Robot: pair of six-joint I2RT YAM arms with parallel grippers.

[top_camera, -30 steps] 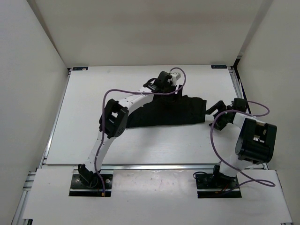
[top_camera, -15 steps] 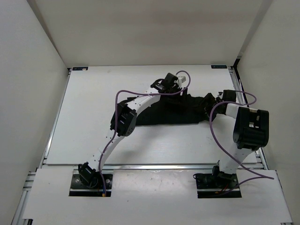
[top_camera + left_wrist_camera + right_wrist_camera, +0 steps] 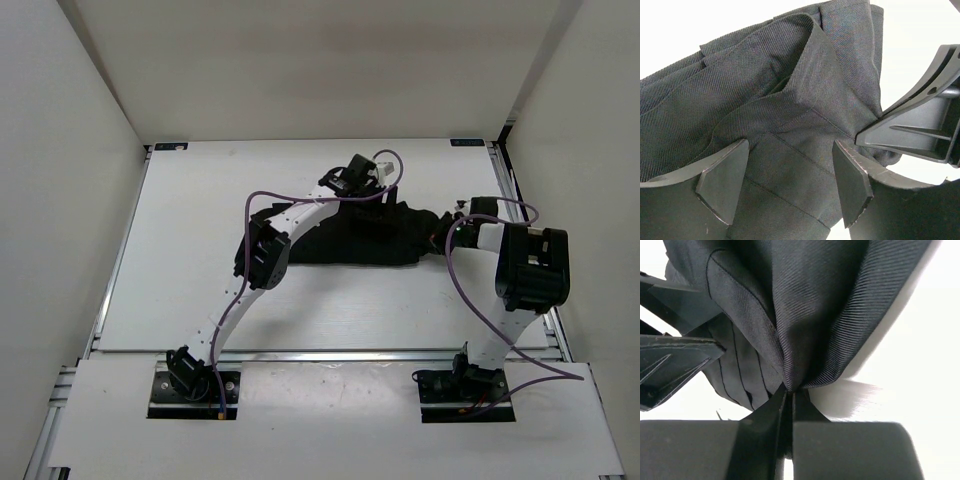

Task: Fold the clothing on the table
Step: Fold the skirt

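Observation:
The black clothing (image 3: 340,242) lies bunched across the middle right of the white table (image 3: 180,230). My left gripper (image 3: 388,205) reaches over its far edge and stands open in the left wrist view (image 3: 790,172), with creased fabric (image 3: 790,110) under and between the pads (image 3: 724,180). My right gripper (image 3: 438,228) is at the garment's right end. In the right wrist view it is shut (image 3: 789,391) on a gathered ribbed fold of the clothing (image 3: 820,310). The two grippers are close together: a right finger (image 3: 920,125) shows in the left wrist view.
White enclosure walls (image 3: 60,200) stand on three sides of the table. Aluminium rails (image 3: 110,280) run along the table's edges. The arm bases (image 3: 190,385) are bolted at the near edge, with purple cables (image 3: 470,300) looping off both arms.
My right gripper has moved left onto the clothing's right end and shut on a fold of it. My left arm has shifted slightly right over the garment, still open.

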